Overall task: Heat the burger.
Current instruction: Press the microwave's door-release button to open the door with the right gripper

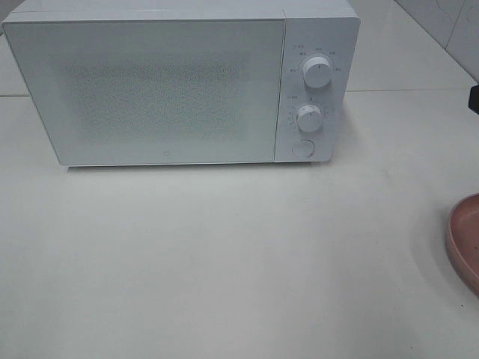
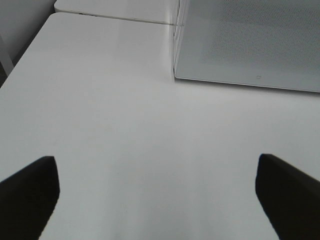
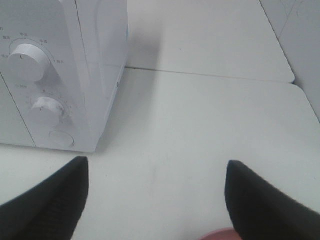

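The burger is out of view in every frame. A white microwave [image 1: 179, 82] stands at the back of the table with its door [image 1: 150, 90] shut. Its panel has two dials [image 1: 317, 72] and a round button [image 1: 301, 147]. My left gripper [image 2: 156, 167] is open and empty above the bare table, with the microwave's front corner [image 2: 176, 75] ahead of it. My right gripper [image 3: 156, 167] is open and empty beside the microwave's control panel [image 3: 45, 107]. Only the tip of my right gripper shows in the exterior high view.
A round pink plate [image 1: 462, 243] lies at the right edge of the table, cut off by the frame; a sliver of it shows in the right wrist view [image 3: 220, 234]. The dark tip of my right gripper pokes in at the right edge. White table [image 1: 224, 262].
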Controlling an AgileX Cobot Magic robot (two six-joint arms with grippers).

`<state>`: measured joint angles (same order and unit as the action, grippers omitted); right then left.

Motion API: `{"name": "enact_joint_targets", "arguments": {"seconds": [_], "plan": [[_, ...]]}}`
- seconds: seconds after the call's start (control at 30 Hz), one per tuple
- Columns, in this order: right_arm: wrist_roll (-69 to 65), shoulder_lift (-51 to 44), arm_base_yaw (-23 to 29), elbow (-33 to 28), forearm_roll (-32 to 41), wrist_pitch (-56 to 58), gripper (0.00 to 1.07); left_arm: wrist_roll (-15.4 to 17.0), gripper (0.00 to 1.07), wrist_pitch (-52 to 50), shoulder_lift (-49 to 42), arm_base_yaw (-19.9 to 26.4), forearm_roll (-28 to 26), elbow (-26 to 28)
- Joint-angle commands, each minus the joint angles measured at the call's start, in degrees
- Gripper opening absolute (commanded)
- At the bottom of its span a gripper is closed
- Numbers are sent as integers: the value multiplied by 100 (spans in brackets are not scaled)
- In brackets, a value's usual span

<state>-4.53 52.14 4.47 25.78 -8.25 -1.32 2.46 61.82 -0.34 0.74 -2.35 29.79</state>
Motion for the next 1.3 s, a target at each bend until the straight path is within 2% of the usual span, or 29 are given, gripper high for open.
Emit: {"name": "enact_joint_targets", "arguments": {"seconds": [0.03, 0.33, 0.47, 0.57, 0.6, 0.67, 0.73, 0.77, 0.83, 0.87, 0.9, 0.97, 1.0, 1.07, 1.1, 1.23, 1.27, 1.3], "plan": [[0, 183, -17, -315, -69, -1140, 72, 6, 100, -40, -103, 23, -46, -17], [69, 1100, -17, -957, -23, -3375, 72, 6, 100, -40, -103, 23, -46, -17], [126, 1387, -17, -1037, 11, -3741, 72, 6, 100, -40, -103, 23, -46, -17], [315, 1604, 103, -1043, 332, -3822, 72, 6, 100, -40, -103, 23, -46, -17], [573, 1719, 321, -1043, 682, -3833, 72, 6, 100, -40, -103, 23, -46, -17], [751, 1770, 458, -1043, 825, -3845, 72, 6, 100, -40, -103, 23, -46, -17], [1278, 1925, 957, -1043, 1404, -3953, 72, 6, 100, -40, -103, 23, -46, -17], [1278, 1925, 957, -1043, 1404, -3953, 72, 6, 100, -40, -103, 23, -46, -17], [1696, 2137, 1415, -1043, 2051, -4240, 72, 6, 100, -40, -103, 23, -46, -17], [1696, 2137, 1415, -1043, 2051, -4240, 72, 6, 100, -40, -103, 23, -46, -17], [1948, 2286, 1696, -1043, 2544, -4481, 72, 6, 100, -40, -103, 23, -46, -17], [2086, 2366, 1822, -1043, 2744, -4618, 72, 6, 100, -40, -103, 23, -46, -17], [2349, 2538, 2143, -1043, 3254, -4950, 72, 6, 100, -40, -103, 23, -46, -17], [2441, 2607, 2309, -1043, 3455, -5094, 72, 6, 100, -40, -103, 23, -46, -17], [2618, 2779, 2641, -1043, 3942, -5420, 72, 6, 100, -40, -103, 23, -46, -17], [2727, 2991, 3048, -1043, 4469, -5798, 72, 6, 100, -40, -103, 23, -46, -17], [2727, 3146, 3369, -1037, 4813, -6039, 72, 6, 100, -40, -103, 23, -46, -17], [2727, 3146, 3369, -1037, 4813, -6039, 72, 6, 100, -40, -103, 23, -46, -17]]}}
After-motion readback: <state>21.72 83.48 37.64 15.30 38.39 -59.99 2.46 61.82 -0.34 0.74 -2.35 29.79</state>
